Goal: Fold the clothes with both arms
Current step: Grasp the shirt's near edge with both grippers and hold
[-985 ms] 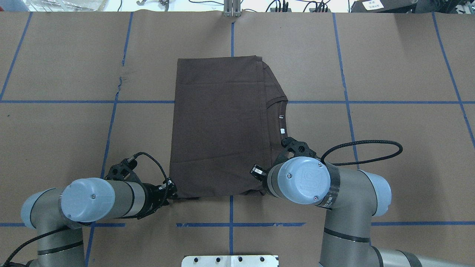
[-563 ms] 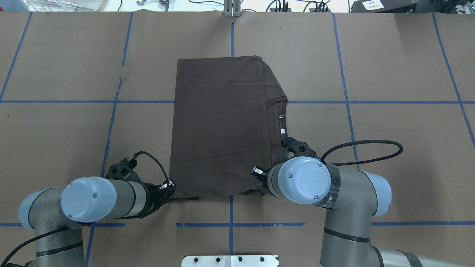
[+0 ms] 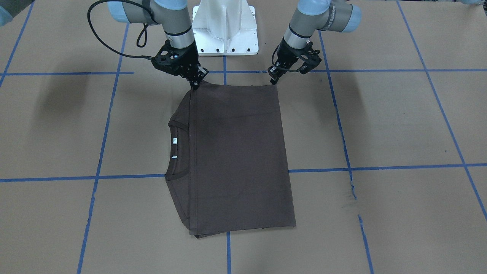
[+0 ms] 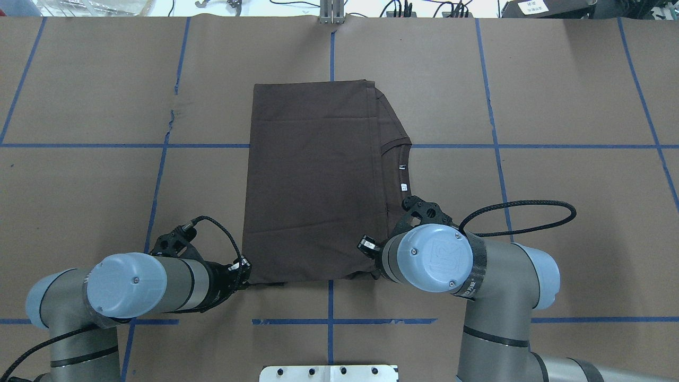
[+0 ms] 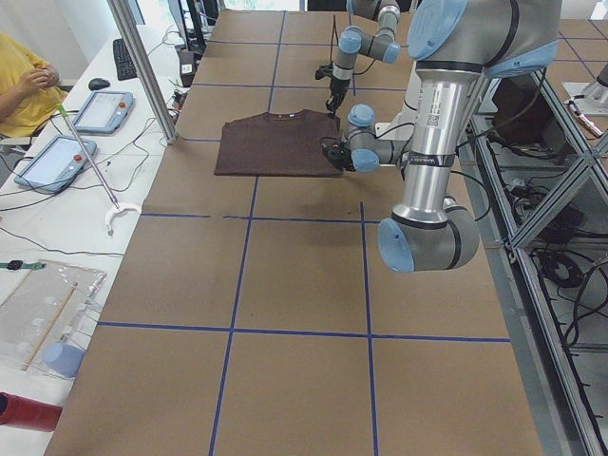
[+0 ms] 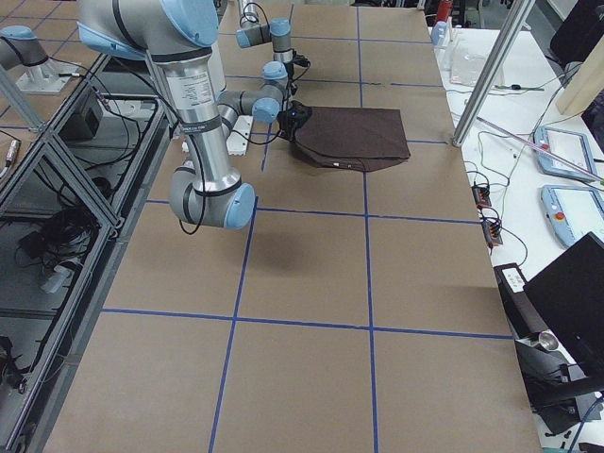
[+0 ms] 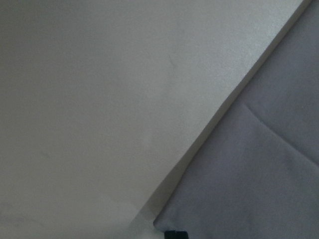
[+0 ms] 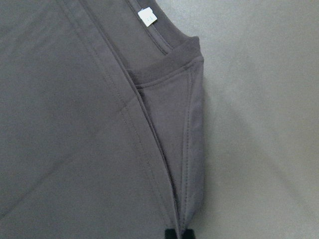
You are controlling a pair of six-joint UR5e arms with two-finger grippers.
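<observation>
Pinching near corners of shirt with left hand and right hand, both clamped shut. Hardly moved since a second ago; flat on surface, probably about to open left hand and grip again.

Even bright light, soft shadows

- Light-blue round plastic joint cap, wrist of right arm: embossed square emblem, reads as "UR".
- Black band round grey tube of left arm: pale lettering, not legible.
- Small white fabric tag inside ribbed collar of dark brown T-shirt: faint grey marks, too blurred to read.
- White paper label on dark box beyond table's far edge: print too small.
- White sticker on left arm's silver tube: unreadable.
</observation>
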